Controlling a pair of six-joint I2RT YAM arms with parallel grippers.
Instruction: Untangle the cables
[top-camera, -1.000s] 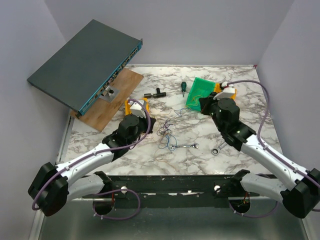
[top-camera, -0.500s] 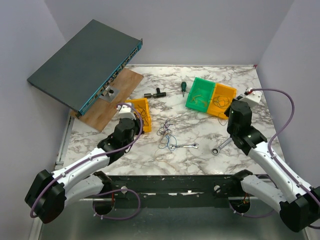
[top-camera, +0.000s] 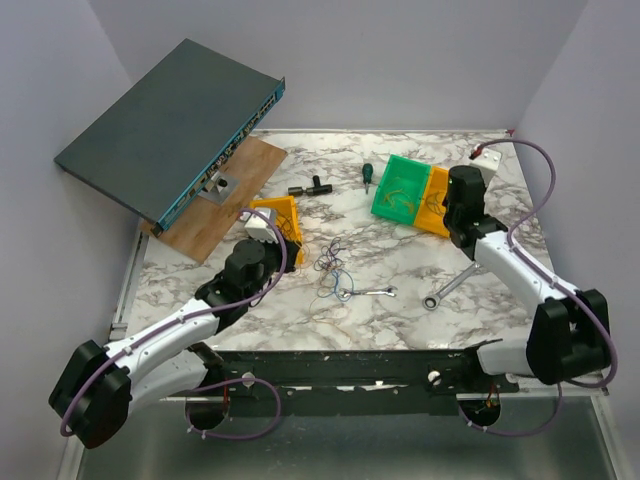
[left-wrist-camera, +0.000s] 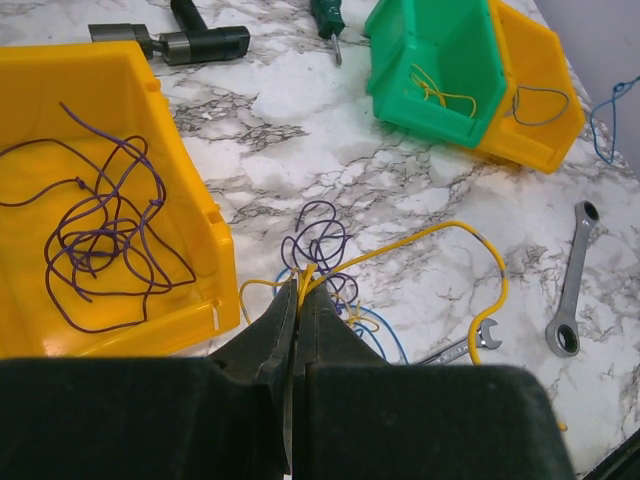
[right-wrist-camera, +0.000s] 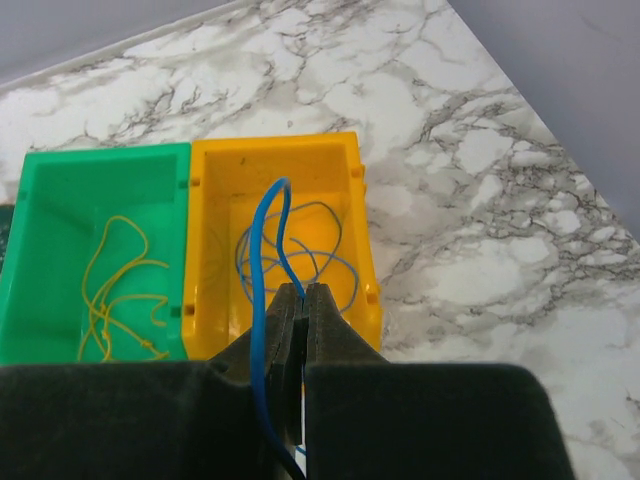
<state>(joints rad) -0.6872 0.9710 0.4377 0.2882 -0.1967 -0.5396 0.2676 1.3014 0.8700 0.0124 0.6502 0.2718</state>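
The right pincer (right-wrist-camera: 303, 290), gripping blue wire (right-wrist-camera: 254, 270), should release squarely over the yellow bin (right-wrist-camera: 275, 145) beside the green bin (right-wrist-camera: 60, 190); the left pincer (left-wrist-camera: 300, 290) grips yellow wire (left-wrist-camera: 450, 226).

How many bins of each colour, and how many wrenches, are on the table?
Yellow bins: 2 (left yellow bin, right yellow bin)
Green bin: 1
Wrenches: 2 (small wrench, ratchet wrench)
Total: 5
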